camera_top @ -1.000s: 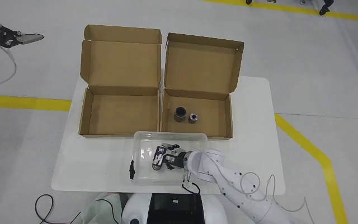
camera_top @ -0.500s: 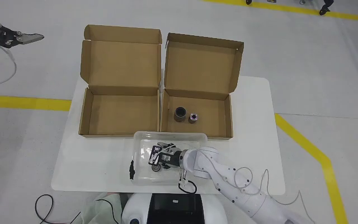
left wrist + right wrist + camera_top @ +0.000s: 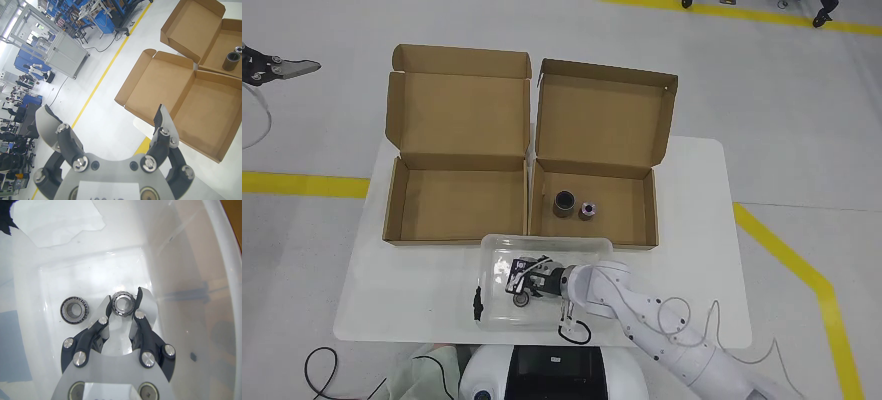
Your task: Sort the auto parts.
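Inside the clear plastic bin (image 3: 498,246) my right gripper (image 3: 123,300) has its two fingers pressed against the sides of a steel roller bearing (image 3: 123,306) that rests on the bin floor. A second bearing (image 3: 74,313) lies beside it, untouched. In the top view the right gripper (image 3: 525,281) sits low in the bin's left half. My left gripper (image 3: 103,111) hangs open and holds nothing, off the table's far left (image 3: 287,68).
Two open cardboard boxes stand behind the bin. The left box (image 3: 454,205) holds nothing; the right box (image 3: 627,210) holds a dark cylinder (image 3: 564,203) and a small ring (image 3: 588,209). A small black object (image 3: 477,300) lies by the bin's left wall.
The right gripper has slid a little leftward inside the bin and settled over the bearing. The left arm has kept still.
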